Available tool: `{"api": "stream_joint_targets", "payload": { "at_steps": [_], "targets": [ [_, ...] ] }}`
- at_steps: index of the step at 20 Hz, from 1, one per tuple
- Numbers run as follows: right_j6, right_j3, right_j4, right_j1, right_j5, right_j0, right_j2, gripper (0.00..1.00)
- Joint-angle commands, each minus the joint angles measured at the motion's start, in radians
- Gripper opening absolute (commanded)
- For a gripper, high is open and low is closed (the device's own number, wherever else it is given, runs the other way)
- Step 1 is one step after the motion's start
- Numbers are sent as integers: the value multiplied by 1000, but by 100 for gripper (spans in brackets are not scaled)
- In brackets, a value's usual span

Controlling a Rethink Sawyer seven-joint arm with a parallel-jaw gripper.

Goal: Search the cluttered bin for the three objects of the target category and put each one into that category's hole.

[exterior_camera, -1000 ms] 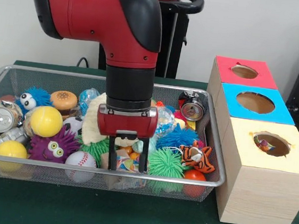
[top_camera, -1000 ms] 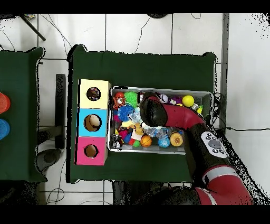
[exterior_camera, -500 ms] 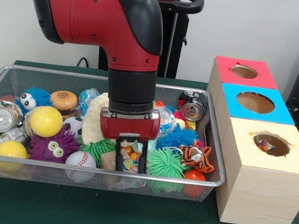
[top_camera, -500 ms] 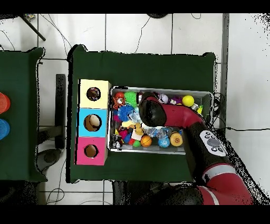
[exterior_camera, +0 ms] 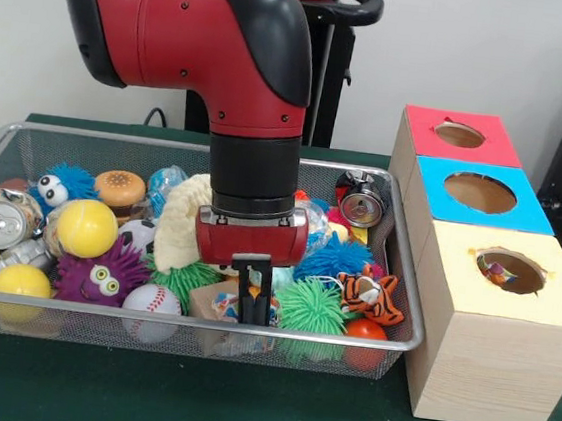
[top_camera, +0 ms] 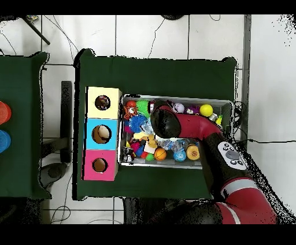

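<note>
My gripper (exterior_camera: 254, 306) hangs low in the wire bin (exterior_camera: 69, 310), near its front rim. Its fingers (exterior_camera: 247, 297) stand close together, shut on a small colourful printed packet (exterior_camera: 226, 303) among the toys. A green spiky ball (exterior_camera: 313, 305) lies just to its left and a tiger toy (exterior_camera: 371, 295) beyond that. A cream plush (exterior_camera: 181, 222) sits behind the wrist on the right. In the overhead view the red arm (top_camera: 191, 126) covers the gripper and the bin's middle. Three boxes with holes stand beside the bin: red (exterior_camera: 422, 133), blue (exterior_camera: 432, 186) and pale yellow (exterior_camera: 489, 333).
A baseball (exterior_camera: 152, 300), purple furry toy (exterior_camera: 103, 274), yellow ball (exterior_camera: 87, 227), drink can (exterior_camera: 0, 223), burger toy (exterior_camera: 120, 189), blue spiky ball (exterior_camera: 332, 257) and round metal tin (exterior_camera: 362, 207) crowd the bin. Something colourful shows inside the yellow box's hole (exterior_camera: 508, 270).
The fingers have closed from wide apart to nearly together around the packet. The wrist shifted slightly left and a little lower.
</note>
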Motion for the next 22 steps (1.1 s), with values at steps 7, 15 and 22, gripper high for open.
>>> {"api": "stream_joint_targets", "payload": {
  "at_steps": [7, 15, 22],
  "targets": [
    [31, -45, -33, 27, 14, -27, 87, 0],
    [70, -35, -13, 23, -1, -27, 76, 100],
    [75, -27, -14, 22, 0, -27, 74, 100]
  ]
}}
